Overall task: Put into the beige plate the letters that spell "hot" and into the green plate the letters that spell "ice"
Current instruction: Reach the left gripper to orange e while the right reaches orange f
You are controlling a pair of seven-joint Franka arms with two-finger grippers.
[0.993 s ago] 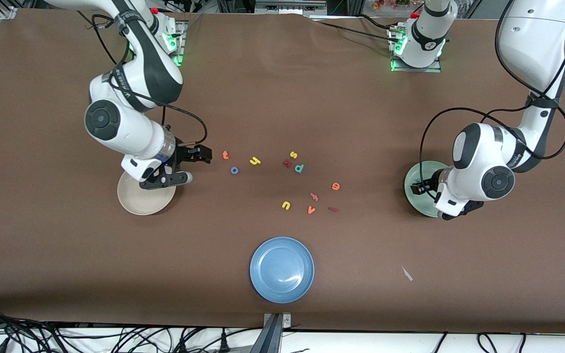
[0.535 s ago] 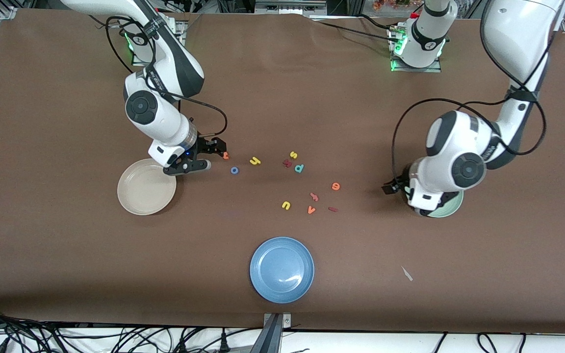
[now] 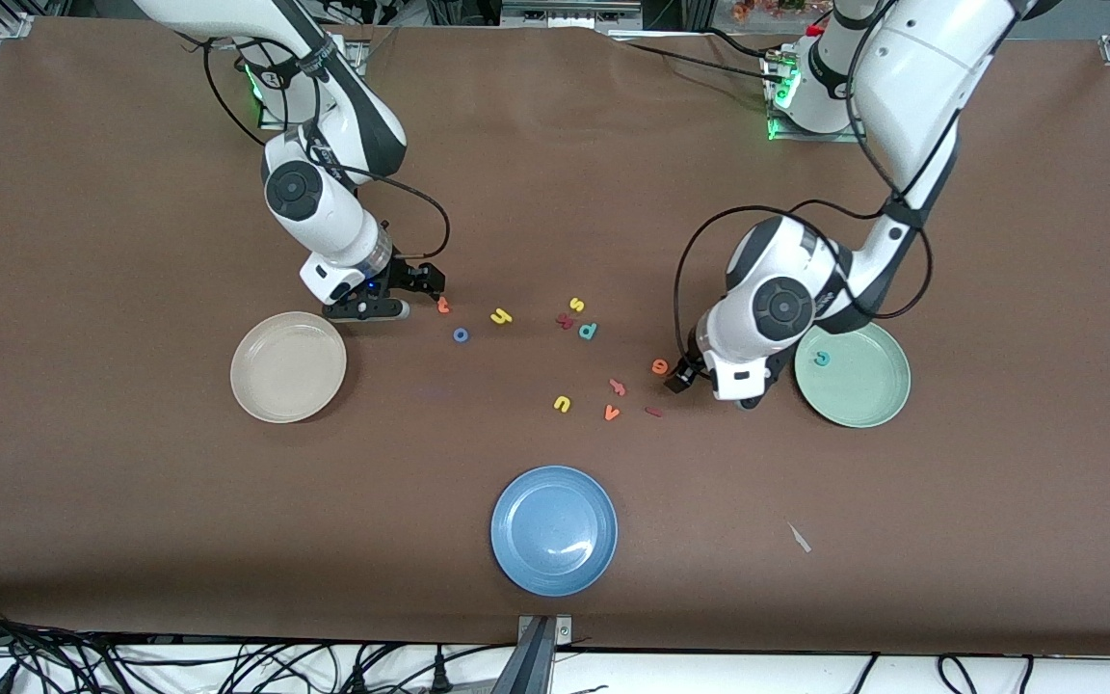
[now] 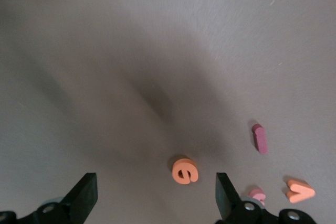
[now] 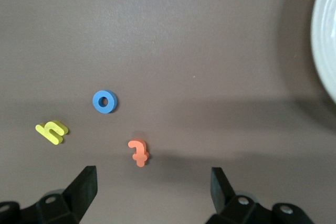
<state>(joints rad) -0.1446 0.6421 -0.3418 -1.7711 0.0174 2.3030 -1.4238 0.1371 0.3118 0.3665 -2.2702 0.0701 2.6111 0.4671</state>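
My right gripper (image 3: 410, 294) hangs open low over the table, just beside the orange t (image 3: 442, 306) (image 5: 138, 152). The blue o (image 3: 460, 334) and yellow h (image 3: 501, 315) lie close by. The beige plate (image 3: 288, 366) has nothing in it. My left gripper (image 3: 709, 386) is open and low beside the orange e (image 3: 659, 365) (image 4: 185, 171), which lies just ahead of its fingers. The dark red i (image 3: 653, 412) (image 4: 259, 138) is a little nearer the front camera. The teal c (image 3: 820, 359) lies in the green plate (image 3: 863, 400).
Other letters are scattered mid-table: yellow s (image 3: 575, 305), teal p (image 3: 589, 331), yellow u (image 3: 562, 404), orange v (image 3: 611, 413) and two reddish ones. A blue plate (image 3: 554, 530) sits near the front edge. A small scrap (image 3: 799, 538) lies toward the left arm's end.
The right gripper moved off the beige plate to the orange t. The left gripper moved from the green plate to the orange e, uncovering the teal c in that plate.
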